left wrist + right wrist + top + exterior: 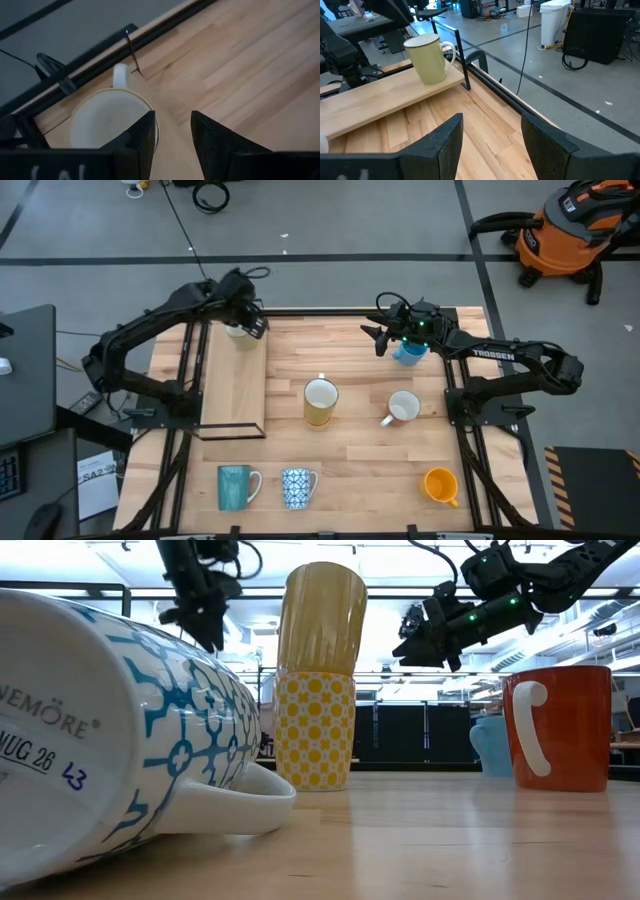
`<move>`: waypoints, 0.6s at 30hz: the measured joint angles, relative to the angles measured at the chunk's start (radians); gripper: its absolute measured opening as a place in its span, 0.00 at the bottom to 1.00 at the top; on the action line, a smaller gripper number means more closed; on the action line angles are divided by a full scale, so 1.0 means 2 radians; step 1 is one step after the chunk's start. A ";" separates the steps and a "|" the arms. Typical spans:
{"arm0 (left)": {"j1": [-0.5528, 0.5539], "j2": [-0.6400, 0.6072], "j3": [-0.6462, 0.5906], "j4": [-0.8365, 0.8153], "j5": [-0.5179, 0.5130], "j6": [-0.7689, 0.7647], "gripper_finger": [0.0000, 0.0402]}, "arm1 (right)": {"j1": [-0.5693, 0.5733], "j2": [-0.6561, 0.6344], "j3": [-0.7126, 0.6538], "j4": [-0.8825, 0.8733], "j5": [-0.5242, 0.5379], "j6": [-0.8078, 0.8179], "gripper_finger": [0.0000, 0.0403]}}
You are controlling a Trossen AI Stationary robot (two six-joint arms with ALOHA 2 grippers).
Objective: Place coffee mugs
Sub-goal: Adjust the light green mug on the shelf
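High view counts eight mugs on my desk [370, 470]: pale yellow mug [240, 333] on the raised shelf [232, 385], light blue mug [409, 352], mustard mug stacked on a yellow-patterned mug [320, 402], red-orange mug [403, 408], teal mug [236, 486], blue-and-white patterned mug [297, 487], orange mug [440, 485]. "TROSSEN" marks my right arm; the patterned mug reads "MUG 26". My left pincer [250, 325] hangs parted over the pale yellow mug, empty; my right pincer [385, 338] stands parted beside the light blue mug, empty.

- A grey concrete floor [330, 220] crossed by dark tape lines surrounds the light wooden butcher-block table [360, 470].
- An orange-and-black shop vacuum [565, 230] stands on the floor (beyond the table's far right corner).
- A white plastic bin [555, 22] stands near dark cabinets.
- Long ceiling strip lights [90, 587] glow.
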 joint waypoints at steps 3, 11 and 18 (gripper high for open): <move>-0.002 0.023 0.000 0.000 -0.007 -0.014 0.32 | 0.000 0.000 0.000 0.000 0.000 0.000 0.51; -0.001 0.072 0.000 -0.010 -0.037 -0.018 0.32 | 0.000 0.000 0.000 0.000 0.000 0.000 0.51; -0.001 0.097 0.000 -0.023 -0.056 -0.020 0.32 | 0.000 0.000 0.000 0.000 0.000 0.000 0.51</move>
